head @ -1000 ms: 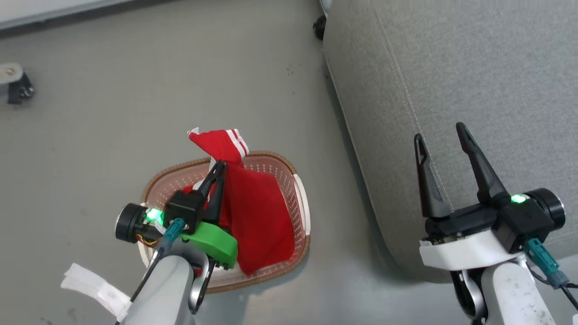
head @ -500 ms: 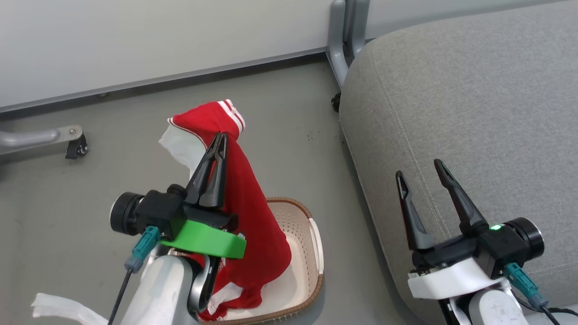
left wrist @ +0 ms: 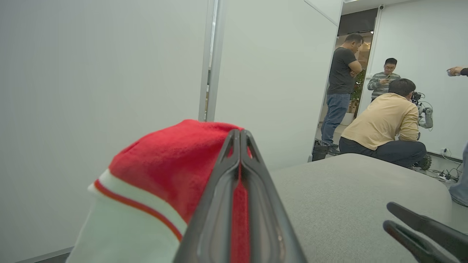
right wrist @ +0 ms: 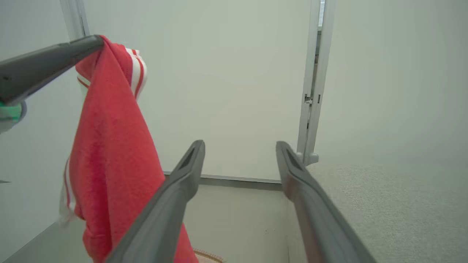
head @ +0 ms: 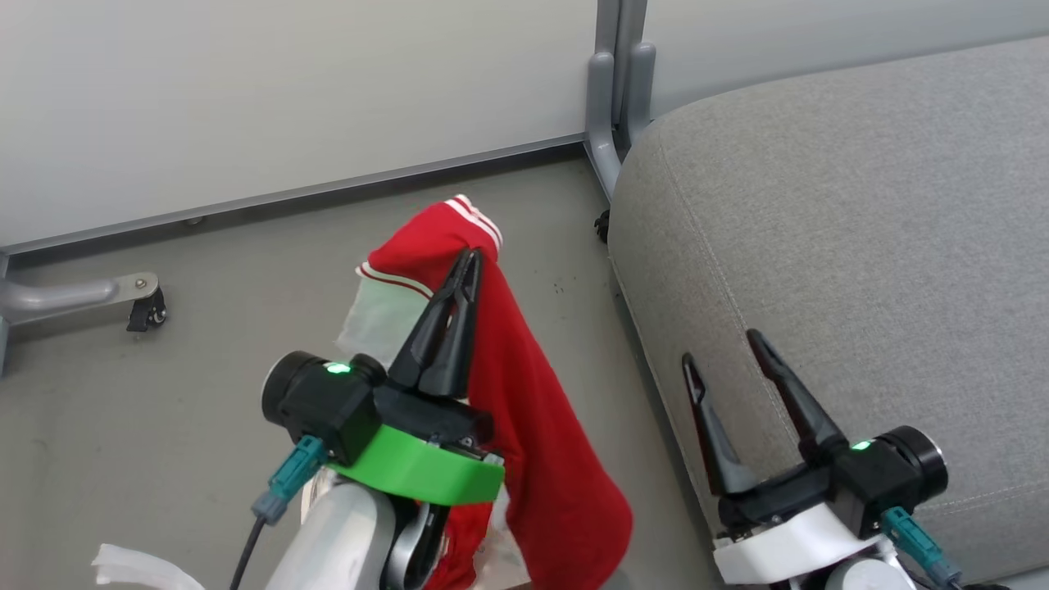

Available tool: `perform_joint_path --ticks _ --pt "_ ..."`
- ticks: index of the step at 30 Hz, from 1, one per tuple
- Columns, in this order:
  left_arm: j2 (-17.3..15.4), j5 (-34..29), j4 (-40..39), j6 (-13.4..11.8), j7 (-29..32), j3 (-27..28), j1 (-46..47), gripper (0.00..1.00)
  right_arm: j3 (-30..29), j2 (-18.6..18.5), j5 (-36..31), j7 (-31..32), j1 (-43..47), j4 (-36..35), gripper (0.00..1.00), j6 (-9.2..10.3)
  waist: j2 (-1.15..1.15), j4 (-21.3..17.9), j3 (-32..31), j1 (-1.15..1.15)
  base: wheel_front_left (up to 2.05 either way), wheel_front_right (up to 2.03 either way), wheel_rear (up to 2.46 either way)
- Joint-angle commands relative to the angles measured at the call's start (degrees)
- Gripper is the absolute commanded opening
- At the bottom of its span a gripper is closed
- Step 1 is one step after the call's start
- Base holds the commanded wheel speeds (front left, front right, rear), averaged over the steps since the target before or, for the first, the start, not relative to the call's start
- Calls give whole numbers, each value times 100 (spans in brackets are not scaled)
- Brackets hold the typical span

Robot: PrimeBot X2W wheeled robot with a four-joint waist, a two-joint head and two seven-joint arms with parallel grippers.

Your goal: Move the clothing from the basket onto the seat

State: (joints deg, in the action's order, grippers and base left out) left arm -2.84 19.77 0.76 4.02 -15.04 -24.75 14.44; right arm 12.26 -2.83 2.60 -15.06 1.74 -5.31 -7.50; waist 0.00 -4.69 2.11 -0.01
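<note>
My left gripper (head: 469, 260) is shut on the top of a red piece of clothing (head: 541, 442) with white stripes. The clothing hangs down from the fingertips, in the air to the left of the seat (head: 860, 229), a large light-grey cushion. The left wrist view shows the closed fingers (left wrist: 252, 204) pinching the red cloth (left wrist: 172, 157), with the seat (left wrist: 347, 190) beyond. My right gripper (head: 721, 351) stands open over the seat's front edge, holding nothing. In the right wrist view its fingers (right wrist: 182, 182) are spread beside the clothing (right wrist: 113, 164). A sliver of the basket's brown rim (right wrist: 207, 256) shows below.
A pale wall runs behind, with a grey metal post (head: 610, 106) at the seat's far corner. A metal leg with a caster (head: 139, 299) lies on the floor at the left. Four people (left wrist: 380, 124) are beyond the seat.
My left gripper has lifted the red clothing up out of the basket and carried it right, toward the seat. The head camera has tilted up, so the basket has dropped lower in its picture.
</note>
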Motion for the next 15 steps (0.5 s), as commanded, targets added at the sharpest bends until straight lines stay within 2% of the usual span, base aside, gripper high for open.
perform_joint_path --ticks 1,8,15 --pt "-10 69 20 -18 -21 -90 34 0 79 -16 -9 -17 2 26 100 2 0 18 18 1 0 0 0" --pt "-9 166 165 58 -21 -782 287 0 714 -185 244 -17 -230 151 100 2 0 65 31 1 0 0 0" --pt "-9 366 224 21 -21 -1380 479 0 943 -206 351 -17 -462 300 100 2 0 60 -25 1 0 0 0"
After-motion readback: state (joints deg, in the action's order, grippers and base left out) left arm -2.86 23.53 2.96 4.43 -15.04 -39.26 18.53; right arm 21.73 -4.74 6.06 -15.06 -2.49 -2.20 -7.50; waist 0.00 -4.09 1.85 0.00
